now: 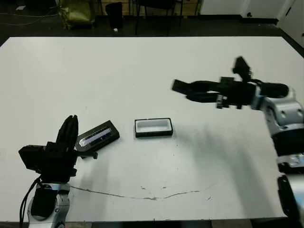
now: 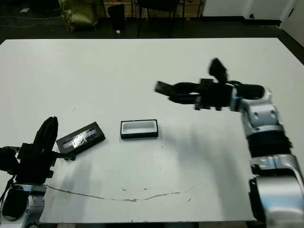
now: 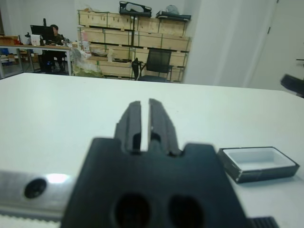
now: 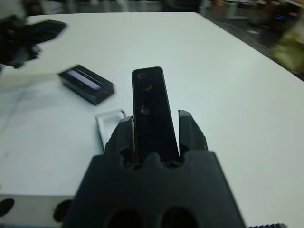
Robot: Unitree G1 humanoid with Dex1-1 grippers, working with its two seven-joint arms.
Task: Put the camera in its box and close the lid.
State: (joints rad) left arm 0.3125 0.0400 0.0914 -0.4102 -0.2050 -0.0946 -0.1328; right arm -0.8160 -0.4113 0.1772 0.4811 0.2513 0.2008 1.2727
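R gripper (image 4: 156,135): jaws clamped on camera (image 4: 152,114), one finger each side of the bar; cam sticks out well past the fingertips, lengthwise along them. In head view R arm (image 1: 266,97) reaches in from the right, held above the counter (image 1: 142,71), gripper pointing left; cam end (image 1: 179,86) is up and to the far right of the box, not over it. Shadow of arm falls on counter right of box.

Box (image 1: 153,127): centre of counter, nearer the near edge; open, white lining up, nothing inside. Long side runs left-right.

Lid (image 1: 98,136): flat on counter, left of box, a gap between them, not touching. Skewed, right end farther than left end. Glossy strip faces up.

L gripper (image 1: 69,133): at near left, fingers pointing away toward far side, just left of lid. Wrist view: jaws nearly closed, only a thin slit between fingers (image 3: 132,121), holding nothing. Does not touch lid's left end; held well above it.

Counter surface: thin dark scratch/crack line (image 1: 152,195) running left-right near the near edge.

Beyond counter, L wrist view: stacked crates/shelving (image 3: 133,45), office chair (image 3: 156,64), a person (image 3: 53,31) seated at a desk far left. Background blurred in R wrist view.
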